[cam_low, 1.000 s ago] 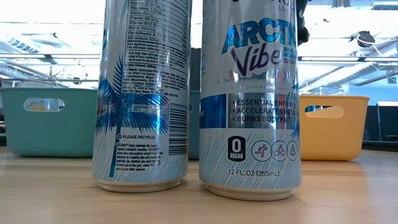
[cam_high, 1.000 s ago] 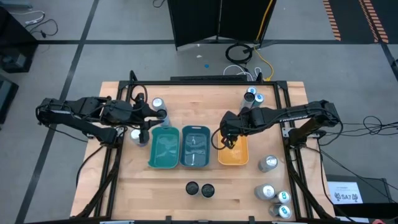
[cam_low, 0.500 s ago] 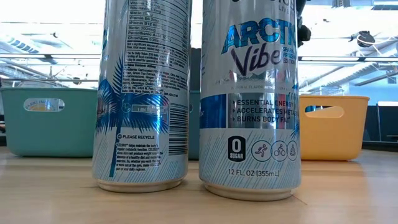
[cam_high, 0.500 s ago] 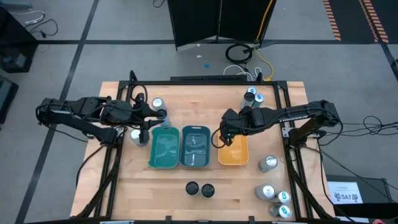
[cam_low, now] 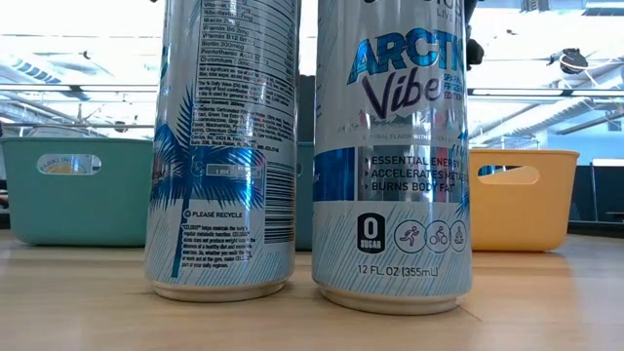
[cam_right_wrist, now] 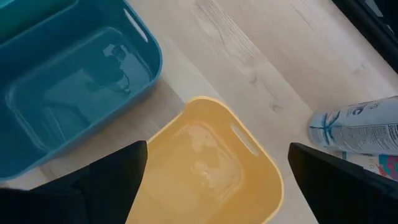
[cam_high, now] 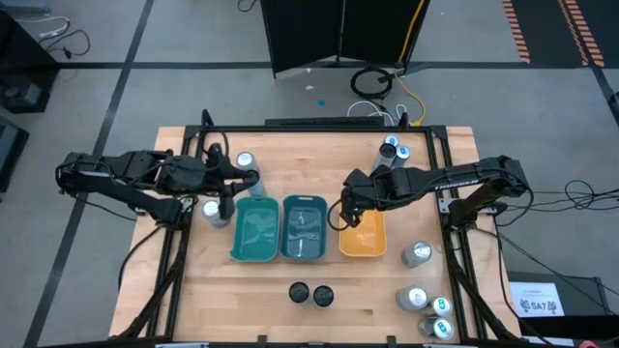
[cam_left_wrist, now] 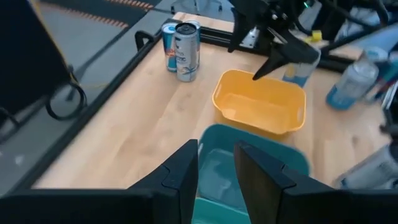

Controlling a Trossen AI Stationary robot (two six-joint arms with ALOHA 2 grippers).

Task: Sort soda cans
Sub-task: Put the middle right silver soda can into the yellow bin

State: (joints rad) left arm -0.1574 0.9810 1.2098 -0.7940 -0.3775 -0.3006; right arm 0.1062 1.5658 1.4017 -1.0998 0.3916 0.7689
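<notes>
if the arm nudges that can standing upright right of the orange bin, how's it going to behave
The can standing upright would probably slide or tip over, since its flat base rests on the bare table. It likely feels smooth and somewhat slippery, being shiny metal. Thin walls may dent under a hard squeeze. Whether it is full or empty cannot be told.

Three trays sit side by side mid-table: a teal tray point(cam_high: 254, 230), a blue tray point(cam_high: 304, 228) beside it and an orange tray point(cam_high: 363, 236) next to that. Eleven soda cans show from above: two dark-topped cans point(cam_high: 310, 293) in front of the blue tray, four silver cans point(cam_high: 418, 254) to the orange tray's right and front, three cans point(cam_high: 392, 149) behind the orange tray, and two cans point(cam_high: 246, 161) behind and left of the teal tray. Two arms reach in, one from each side.
</notes>
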